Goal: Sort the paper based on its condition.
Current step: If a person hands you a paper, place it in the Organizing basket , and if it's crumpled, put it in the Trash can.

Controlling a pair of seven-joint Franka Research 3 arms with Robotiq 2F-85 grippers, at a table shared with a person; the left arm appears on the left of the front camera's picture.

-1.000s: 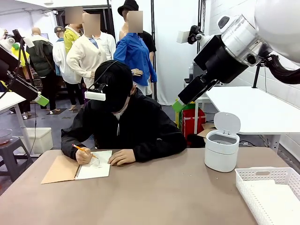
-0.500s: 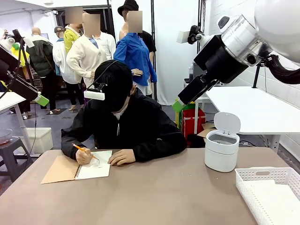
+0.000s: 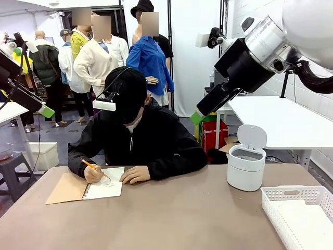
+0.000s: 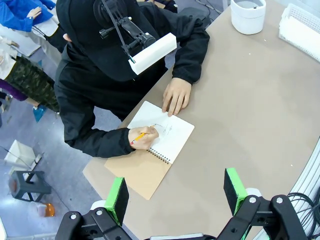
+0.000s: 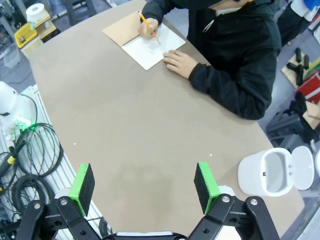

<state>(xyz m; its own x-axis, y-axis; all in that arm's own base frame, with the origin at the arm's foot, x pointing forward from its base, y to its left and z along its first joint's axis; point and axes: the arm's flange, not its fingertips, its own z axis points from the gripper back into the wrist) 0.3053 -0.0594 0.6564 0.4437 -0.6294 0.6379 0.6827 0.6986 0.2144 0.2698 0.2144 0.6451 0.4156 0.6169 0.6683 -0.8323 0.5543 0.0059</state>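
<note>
Loose paper lies in the white basket. A person across the table writes with an orange pencil (image 3: 89, 165) on the white page of a spiral notebook (image 3: 105, 186) (image 4: 169, 134) (image 5: 153, 49) with its tan cover folded out. The other hand (image 3: 135, 175) rests flat on the page's edge. My left gripper (image 3: 45, 110) (image 4: 176, 195) hangs open high above the table's left side, looking down on the notebook. High on the right, my right gripper (image 3: 197, 116) (image 5: 144, 186) is open too, with nothing between its green pads (image 5: 82, 186).
A small white bin (image 3: 245, 167) (image 4: 248, 14) (image 5: 266, 176) with its lid flipped up stands at the far right of the brown table (image 3: 171, 219). A white slotted basket (image 3: 297, 200) (image 4: 302, 26) sits at the near right corner. Cables (image 5: 20, 165) hang beside the table's edge.
The person's head and pencil hand shift slightly while writing. Both arms hold still.
</note>
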